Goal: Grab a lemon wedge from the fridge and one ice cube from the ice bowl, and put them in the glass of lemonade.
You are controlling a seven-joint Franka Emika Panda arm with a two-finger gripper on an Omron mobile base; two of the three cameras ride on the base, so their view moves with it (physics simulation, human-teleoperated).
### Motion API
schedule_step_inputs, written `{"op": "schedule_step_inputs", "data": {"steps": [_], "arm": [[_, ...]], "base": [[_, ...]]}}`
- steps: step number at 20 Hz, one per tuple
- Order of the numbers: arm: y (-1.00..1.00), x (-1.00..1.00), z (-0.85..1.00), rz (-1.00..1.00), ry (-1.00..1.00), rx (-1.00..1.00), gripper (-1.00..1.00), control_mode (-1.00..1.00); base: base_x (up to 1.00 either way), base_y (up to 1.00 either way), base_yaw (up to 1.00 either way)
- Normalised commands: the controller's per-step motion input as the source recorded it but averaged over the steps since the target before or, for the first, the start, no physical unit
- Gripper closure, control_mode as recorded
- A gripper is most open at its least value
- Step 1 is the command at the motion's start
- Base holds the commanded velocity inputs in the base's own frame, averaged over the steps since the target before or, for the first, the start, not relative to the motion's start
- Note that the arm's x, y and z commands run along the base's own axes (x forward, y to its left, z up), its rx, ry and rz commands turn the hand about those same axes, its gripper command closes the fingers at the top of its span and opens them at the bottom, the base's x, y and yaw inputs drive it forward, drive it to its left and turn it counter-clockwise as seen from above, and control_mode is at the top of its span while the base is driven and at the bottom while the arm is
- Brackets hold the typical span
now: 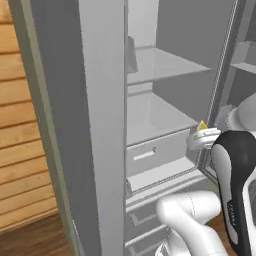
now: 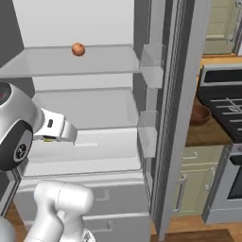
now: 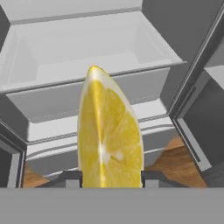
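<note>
My gripper (image 3: 109,177) is shut on the lemon wedge (image 3: 109,131), a bright yellow piece standing upright between the two finger tips. From the left base the wedge (image 1: 202,125) sits on top of the white hand (image 1: 202,139), just in front of the open fridge (image 1: 100,125) at drawer height. From the right base the hand (image 2: 53,131) hovers before the white fridge drawer (image 2: 94,142), with a sliver of yellow wedge (image 2: 48,139) under it. The glass of lemonade is out of view.
The fridge door (image 2: 175,118) stands open at my right, with clear door bins (image 2: 147,132). A small orange-brown ball (image 2: 78,49) lies on the upper shelf. Beyond the door are a counter with a brown bowl (image 2: 201,115) and a stove (image 2: 224,99).
</note>
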Motion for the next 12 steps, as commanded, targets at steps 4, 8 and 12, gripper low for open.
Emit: {"op": "schedule_step_inputs", "data": {"steps": [4, 8, 12], "arm": [[0.0, 0.0, 0.0, 0.0, 0.0, 0.0, 1.0, 1.0], [0.0, 0.0, 0.0, 0.0, 0.0, 0.0, 1.0, 1.0], [0.0, 0.0, 0.0, 0.0, 0.0, 0.0, 1.0, 1.0]], "base": [[-0.52, 0.49, -0.35], [-0.54, 0.02, -0.32], [-0.23, -0.42, -0.28]]}}
